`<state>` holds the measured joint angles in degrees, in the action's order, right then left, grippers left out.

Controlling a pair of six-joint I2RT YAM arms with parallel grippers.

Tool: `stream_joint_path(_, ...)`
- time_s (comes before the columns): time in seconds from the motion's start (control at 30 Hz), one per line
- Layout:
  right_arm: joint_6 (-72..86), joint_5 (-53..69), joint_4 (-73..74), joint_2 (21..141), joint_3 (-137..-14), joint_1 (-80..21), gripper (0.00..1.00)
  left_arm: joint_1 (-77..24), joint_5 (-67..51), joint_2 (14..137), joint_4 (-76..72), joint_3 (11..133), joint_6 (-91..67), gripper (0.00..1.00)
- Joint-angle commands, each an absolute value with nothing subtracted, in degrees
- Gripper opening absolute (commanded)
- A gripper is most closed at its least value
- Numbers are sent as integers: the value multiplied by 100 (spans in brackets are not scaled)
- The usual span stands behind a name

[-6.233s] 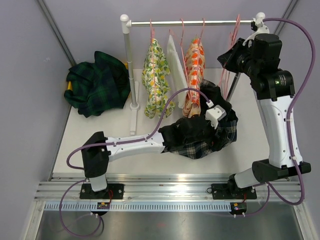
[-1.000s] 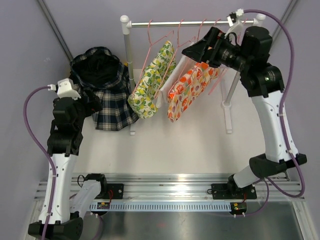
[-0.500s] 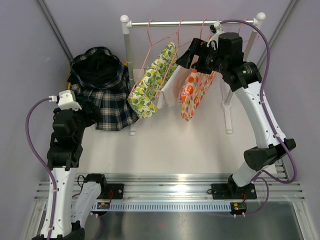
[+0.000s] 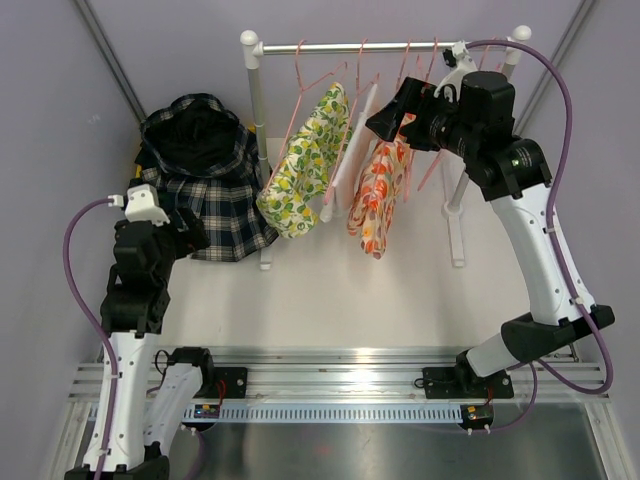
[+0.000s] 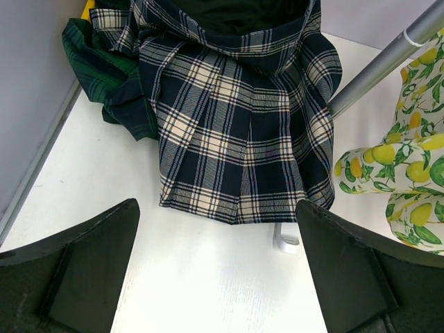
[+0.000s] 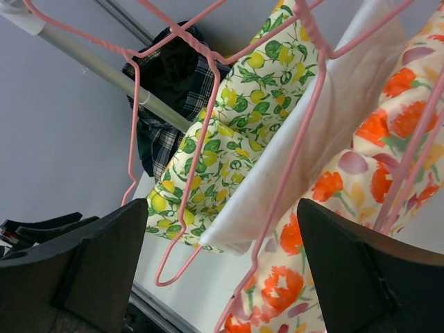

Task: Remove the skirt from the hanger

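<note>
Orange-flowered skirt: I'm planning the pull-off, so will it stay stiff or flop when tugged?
Probably floppy: the orange-flowered skirt hangs in soft folds. Likely to swing rather than resist, since its lower end dangles free below the rail.

The left arm stands folded upright at 8 o'clock in the overhead view. Its left gripper aims toward 2 o'clock, fingers spread wide. The right arm rises from 5 o'clock up to 1 o'clock. Its right gripper faces 9 o'clock, fingers parted.
</note>
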<state>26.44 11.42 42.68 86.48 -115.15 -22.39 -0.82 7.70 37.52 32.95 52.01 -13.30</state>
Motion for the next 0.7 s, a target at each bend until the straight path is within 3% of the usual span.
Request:
stream_joint_path(0.0,2487,914,4122,8648,-11611,-2259,97,-97,624,3656,3024,5168,-1213,99)
stream_joint_path(0.23,2479,844,3841,9087,-11557,-2259,95,-97,571,3604,3041,5115,-1239,99)
stream_joint_path(0.3,2444,826,3849,9402,-11706,-2259,90,-97,554,3577,3032,5089,-1248,99)
stream_joint_path(0.43,2408,914,4069,9974,-12407,-2259,69,-97,554,3490,2980,4984,-1248,99)
stream_joint_path(0.47,2382,871,4235,10150,-12671,-2259,55,-97,562,3472,2971,4931,-1248,99)
stream_joint_path(0.53,2382,870,4315,10230,-12813,-2259,40,-97,545,3445,2953,4896,-1248,99)
stream_joint_path(0.6,2382,809,4324,10178,-12815,-2259,17,-97,501,3428,2944,4887,-1257,99)
stream_joint_path(0.67,2373,739,4316,10047,-12727,-2259,8,-97,422,3437,2944,4930,-1274,99)
